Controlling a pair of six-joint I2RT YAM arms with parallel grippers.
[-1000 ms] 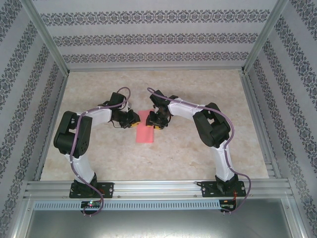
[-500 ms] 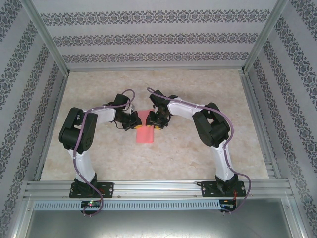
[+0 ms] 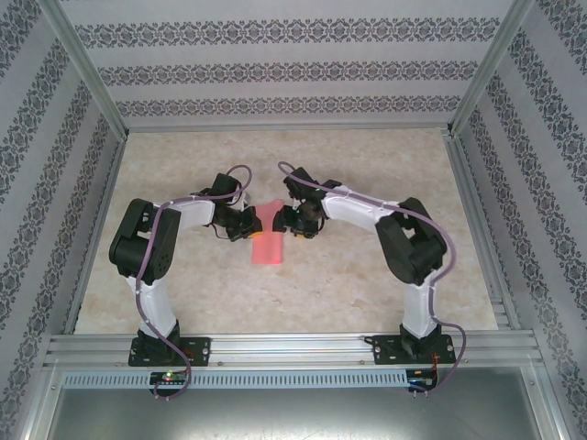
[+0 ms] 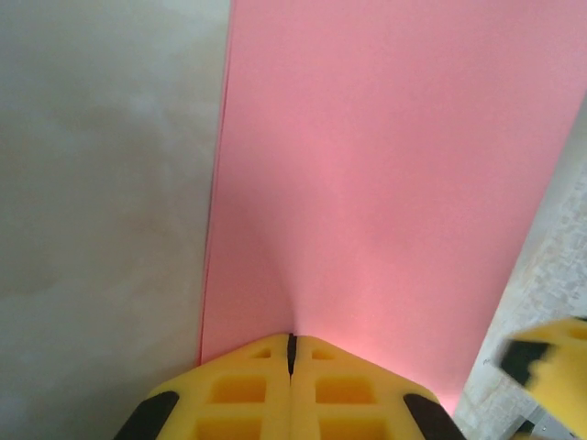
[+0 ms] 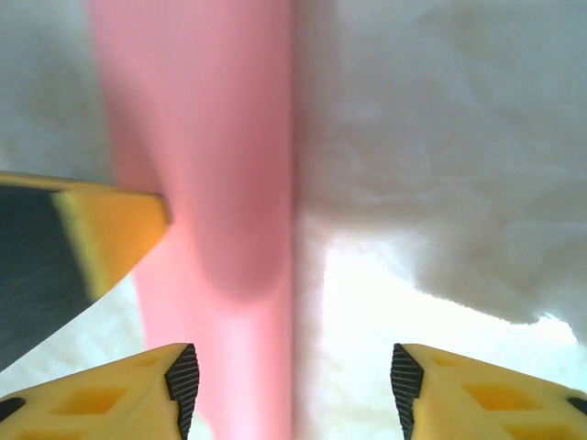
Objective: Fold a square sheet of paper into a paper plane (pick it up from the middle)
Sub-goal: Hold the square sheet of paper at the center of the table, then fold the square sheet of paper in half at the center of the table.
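Observation:
The salmon-pink square sheet of paper (image 3: 267, 243) lies mid-table, doubled over into a narrow rectangle. My left gripper (image 3: 249, 225) is at its left edge, jaws pressed together. In the left wrist view the sheet (image 4: 385, 165) puckers into the slit between the closed yellow fingers (image 4: 292, 344). My right gripper (image 3: 288, 221) hovers at the sheet's right edge. In the right wrist view it (image 5: 292, 390) stands open, straddling the sheet's straight edge (image 5: 220, 183), with nothing between the pads. The left gripper's yellow finger (image 5: 105, 234) juts in from the left.
The beige marbled tabletop (image 3: 367, 275) is ringed by an aluminium frame (image 3: 284, 348) and patterned walls. Both arms bend inward, so their wrists nearly meet over the sheet. The right gripper's yellow finger (image 4: 550, 357) shows at the lower right of the left wrist view.
The left elbow moved in towards the centre. The right elbow then swung outward to the right and its gripper shifted slightly right. The sheet stays pinched by the left gripper.

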